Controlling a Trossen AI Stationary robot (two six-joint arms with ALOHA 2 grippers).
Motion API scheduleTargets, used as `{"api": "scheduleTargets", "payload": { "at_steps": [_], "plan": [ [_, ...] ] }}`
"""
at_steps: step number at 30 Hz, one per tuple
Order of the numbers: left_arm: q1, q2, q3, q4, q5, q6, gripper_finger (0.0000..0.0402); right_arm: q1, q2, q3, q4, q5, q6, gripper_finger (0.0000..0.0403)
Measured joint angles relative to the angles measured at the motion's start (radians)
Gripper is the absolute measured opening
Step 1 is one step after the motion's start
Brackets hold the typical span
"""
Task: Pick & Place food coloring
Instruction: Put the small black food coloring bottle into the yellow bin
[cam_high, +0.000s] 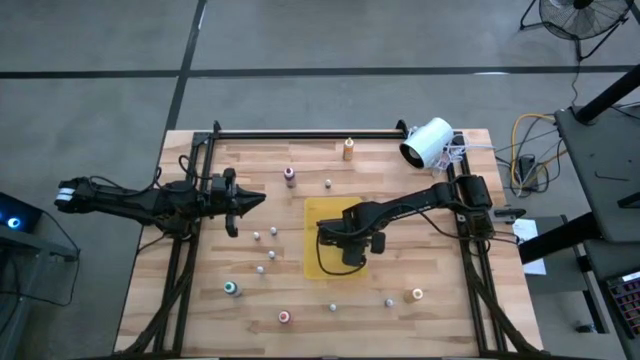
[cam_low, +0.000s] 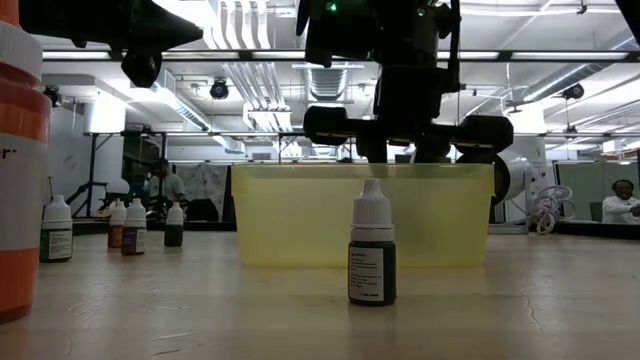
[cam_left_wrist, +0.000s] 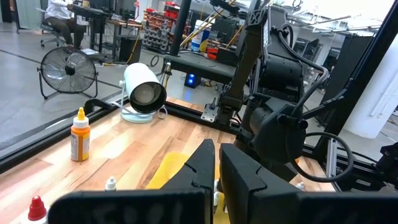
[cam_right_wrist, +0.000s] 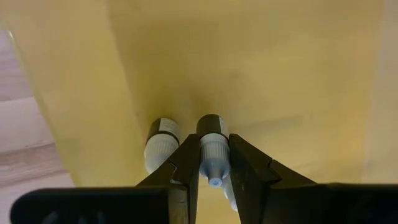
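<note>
Risk: right gripper (cam_right_wrist: 214, 171), jaws clenched on 1 bottle (cam_right_wrist: 213, 149) inside the yellow bin (cam_right_wrist: 261, 74), could topple the neighbouring bottle (cam_right_wrist: 161, 144) on release. Left gripper (cam_left_wrist: 216, 168) waits, jaws closed.

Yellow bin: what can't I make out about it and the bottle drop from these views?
- High view: the right gripper and its arm cover the yellow bin's inside.
- Low view: the cloudy wall hides the contents.
- Right wrist view: the held bottle stands beside another bottle; whether it touches the floor is unclear, and the fingers mask anything behind.
</note>
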Motion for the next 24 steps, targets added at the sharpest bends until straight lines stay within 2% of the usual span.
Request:
{"api": "scheduleTargets", "payload": {
  "at_steps": [24],
  "plan": [
    [0.000,0.000,0.000,0.000,0.000,0.000,0.0000,0.000,-0.001,0.001,-0.006,-0.001,-0.030,0.0059]
  ]
}}
